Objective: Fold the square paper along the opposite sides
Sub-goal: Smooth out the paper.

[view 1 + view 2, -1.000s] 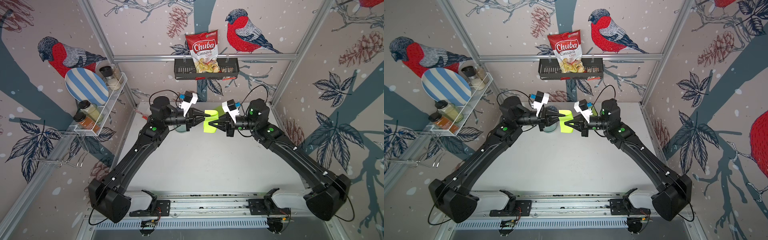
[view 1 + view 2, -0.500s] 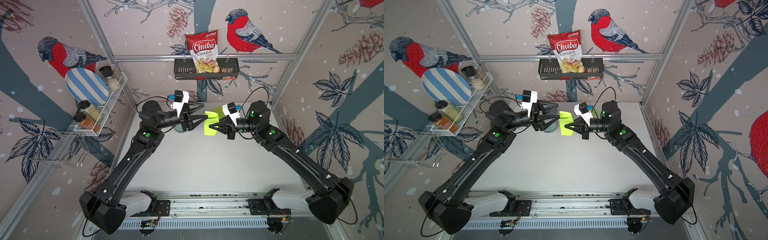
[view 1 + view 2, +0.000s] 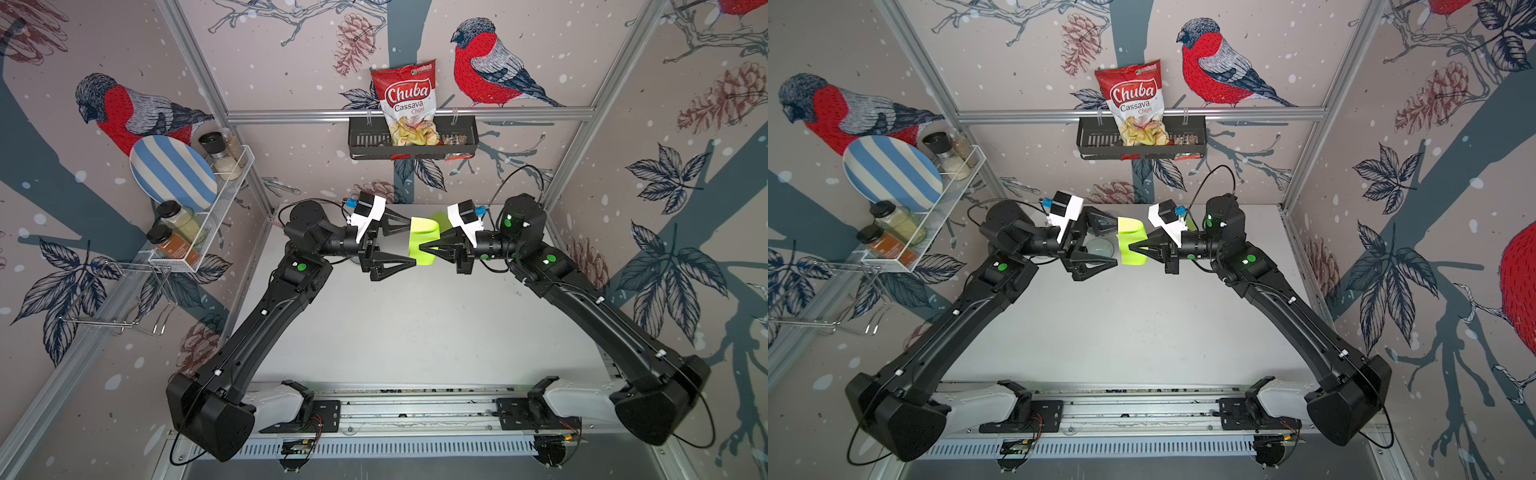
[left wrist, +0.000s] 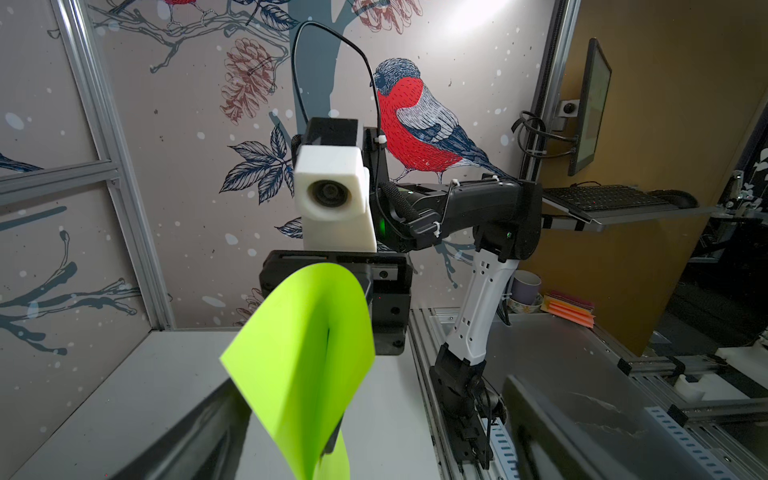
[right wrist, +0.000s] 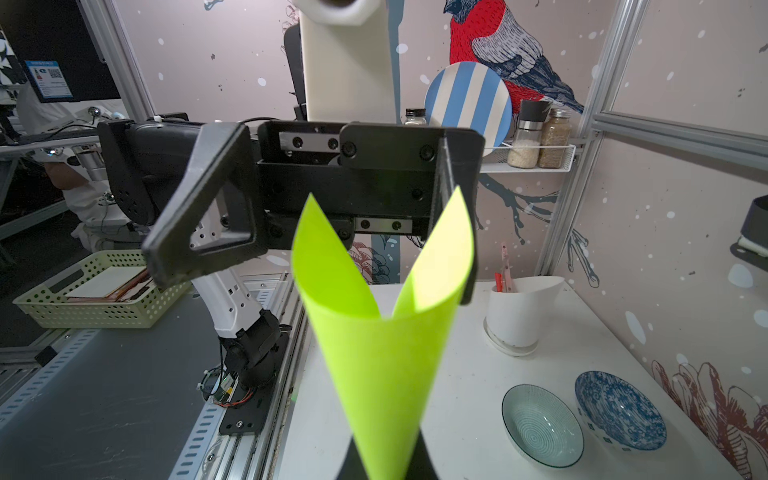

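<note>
The square paper [image 3: 424, 243] [image 3: 1133, 245] is lime green and hangs in the air over the back of the table, bent over on itself into a loose curl. My right gripper [image 3: 421, 248] [image 3: 1130, 248] is shut on it at the pinched end [image 5: 384, 465]. From there the paper [image 5: 382, 353] widens out, and its two free corners point at the left arm. My left gripper [image 3: 412, 243] [image 3: 1116, 242] faces it, open wide. One of its fingers stands on each side of the paper's [image 4: 303, 353] free end. I cannot tell whether they touch it.
On the white table below stand a glass bowl [image 5: 542, 424], a blue patterned bowl [image 5: 619, 409] and a white cup [image 5: 515, 311] with pens. A chips bag [image 3: 409, 104] sits in the back wall basket. A wire spice rack [image 3: 195, 216] with a striped plate hangs on the left wall.
My left gripper opened from shut, drew back to the left, then came forward again round the paper's free end. The right gripper kept its hold and hardly moved.
</note>
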You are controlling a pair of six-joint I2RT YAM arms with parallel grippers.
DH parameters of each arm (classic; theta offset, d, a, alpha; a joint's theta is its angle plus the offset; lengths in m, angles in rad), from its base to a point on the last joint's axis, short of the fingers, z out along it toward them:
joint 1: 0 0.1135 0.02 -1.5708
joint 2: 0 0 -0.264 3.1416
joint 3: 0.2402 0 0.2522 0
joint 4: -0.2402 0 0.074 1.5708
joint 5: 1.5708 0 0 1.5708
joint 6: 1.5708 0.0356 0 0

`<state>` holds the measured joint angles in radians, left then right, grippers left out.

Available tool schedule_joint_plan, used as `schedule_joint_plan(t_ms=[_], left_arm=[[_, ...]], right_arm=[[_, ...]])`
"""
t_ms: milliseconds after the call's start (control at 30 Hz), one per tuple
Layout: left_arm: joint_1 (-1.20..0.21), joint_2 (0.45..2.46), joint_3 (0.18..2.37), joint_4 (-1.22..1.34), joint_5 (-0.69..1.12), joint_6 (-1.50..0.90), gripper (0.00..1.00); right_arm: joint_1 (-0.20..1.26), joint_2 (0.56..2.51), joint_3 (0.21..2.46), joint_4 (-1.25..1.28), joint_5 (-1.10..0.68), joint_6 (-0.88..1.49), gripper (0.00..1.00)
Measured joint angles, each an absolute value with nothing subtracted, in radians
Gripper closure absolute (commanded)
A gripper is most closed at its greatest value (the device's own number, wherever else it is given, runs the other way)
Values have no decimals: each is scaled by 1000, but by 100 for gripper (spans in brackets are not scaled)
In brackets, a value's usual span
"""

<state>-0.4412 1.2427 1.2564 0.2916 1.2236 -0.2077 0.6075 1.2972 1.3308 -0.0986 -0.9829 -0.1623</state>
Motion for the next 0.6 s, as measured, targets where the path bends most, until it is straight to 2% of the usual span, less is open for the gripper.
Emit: schedule_joint_plan(t_ms=[333, 433, 600], left_arm=[[-441, 1236, 1261, 241, 1145, -165, 6], [-441, 1240, 1261, 231, 1125, -165, 17], [-441, 1248, 1261, 231, 1122, -166, 46]], right_arm=[[611, 1316, 1342, -114, -999, -178, 100], [614, 1316, 1343, -113, -1002, -178, 100], [614, 1319, 1343, -113, -1002, -178, 100]])
